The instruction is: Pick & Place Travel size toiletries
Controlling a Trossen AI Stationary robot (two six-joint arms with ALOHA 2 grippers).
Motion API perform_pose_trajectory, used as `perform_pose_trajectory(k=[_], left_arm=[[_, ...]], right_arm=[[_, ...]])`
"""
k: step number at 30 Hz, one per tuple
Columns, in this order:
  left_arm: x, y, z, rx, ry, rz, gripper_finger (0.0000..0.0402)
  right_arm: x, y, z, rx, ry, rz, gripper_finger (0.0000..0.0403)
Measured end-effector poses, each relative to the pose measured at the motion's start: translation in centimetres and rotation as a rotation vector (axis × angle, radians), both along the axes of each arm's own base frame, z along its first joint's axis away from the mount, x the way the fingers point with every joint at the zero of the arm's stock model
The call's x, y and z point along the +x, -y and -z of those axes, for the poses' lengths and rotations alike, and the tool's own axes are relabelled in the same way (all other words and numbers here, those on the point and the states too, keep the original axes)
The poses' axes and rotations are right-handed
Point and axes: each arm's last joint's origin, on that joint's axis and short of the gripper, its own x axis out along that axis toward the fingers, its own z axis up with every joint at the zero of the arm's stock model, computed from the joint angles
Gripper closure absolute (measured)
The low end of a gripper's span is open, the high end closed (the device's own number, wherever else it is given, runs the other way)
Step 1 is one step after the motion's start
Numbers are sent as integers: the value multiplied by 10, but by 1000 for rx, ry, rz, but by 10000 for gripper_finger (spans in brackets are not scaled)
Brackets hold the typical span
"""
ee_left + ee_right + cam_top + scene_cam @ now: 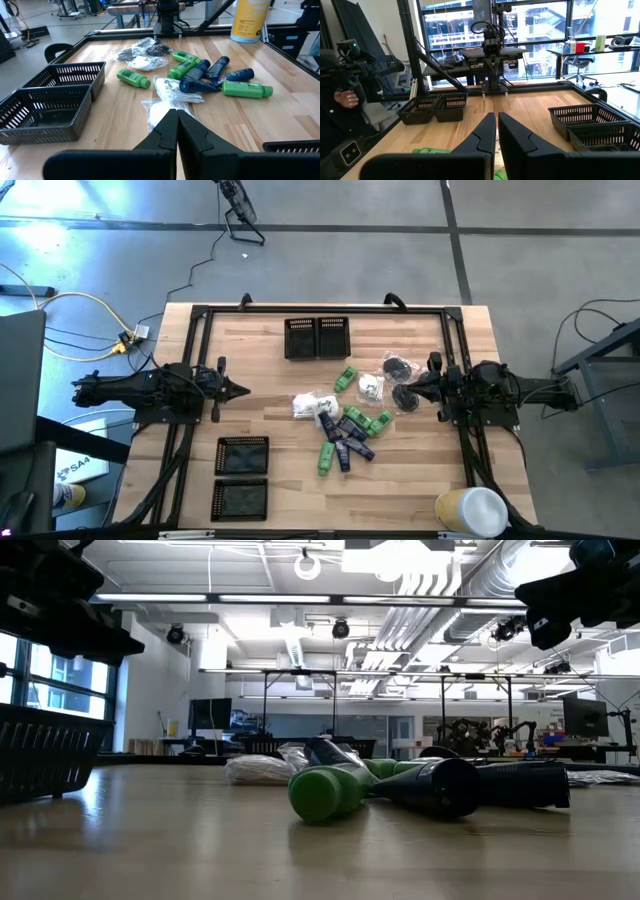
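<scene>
Bright green and dark navy tubes (pixel 345 435) are seen heaped mid-table; the left gripper (pixel 243 390) at nine o'clock and the right gripper (pixel 400 391) at three o'clock — both closed, empty.

A robotics lab or workshop is indicated: a wooden desk (pixel 260 410) framed by black rails is set on a bare concrete floor (pixel 330 270), with loose cables (pixel 70 305) trailed across it. Exposed ceiling ducts (pixel 440 600) and strip lights are seen overhead, other robot rigs (pixel 490 730) stand farther back, and large windows (pixel 530 35) line one wall
</scene>
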Motion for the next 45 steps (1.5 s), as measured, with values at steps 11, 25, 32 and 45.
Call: perform_pose_trajectory(k=[11, 25, 32, 45], left_arm=[[0, 0, 0, 57, -2, 10, 401], [-1, 0, 4, 60, -49, 11, 401], [-1, 0, 4, 105, -47, 21, 401], [0, 0, -1, -235, 22, -43, 401]], right_arm=[[0, 0, 0, 0, 0, 0, 389], [0, 0, 0, 0, 0, 0, 389], [0, 0, 0, 0, 0, 2, 389], [0, 0, 0, 0, 0, -3, 389]])
